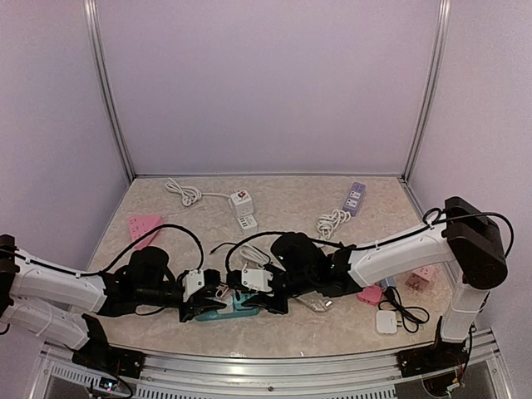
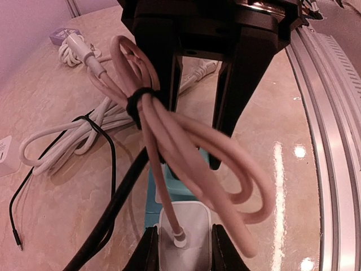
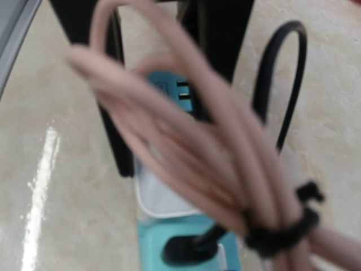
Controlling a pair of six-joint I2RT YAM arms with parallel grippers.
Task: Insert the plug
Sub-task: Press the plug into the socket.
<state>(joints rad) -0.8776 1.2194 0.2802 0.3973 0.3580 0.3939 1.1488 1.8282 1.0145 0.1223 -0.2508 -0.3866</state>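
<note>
- Plug (image 2: 183,234), white and square-bodied, sits between the fingers of the left claw (image 1: 204,306), which is closed down onto its two sides.
- Pink cable (image 2: 192,147) rises from the plug's top in a looped bundle, bound by a black tie (image 2: 138,101); the loops hang in the air between the two claws.
- Teal power strip (image 1: 238,304) lies on the surface (image 1: 291,208) near the front edge, directly under the plug. The right wrist view, though blurred, shows the white body resting on the strip's face, with a black plug (image 3: 186,248) in the next socket. Whether the white plug's pins are fully seated cannot be told.
- Right claw (image 1: 268,301) faces the left one across the strip. Its fingers (image 2: 237,84) are nearly closed on something; what they hold cannot be told.
- White cord (image 2: 56,141) and a thin black wire (image 2: 17,214) lie on the surface beside the strip.
</note>
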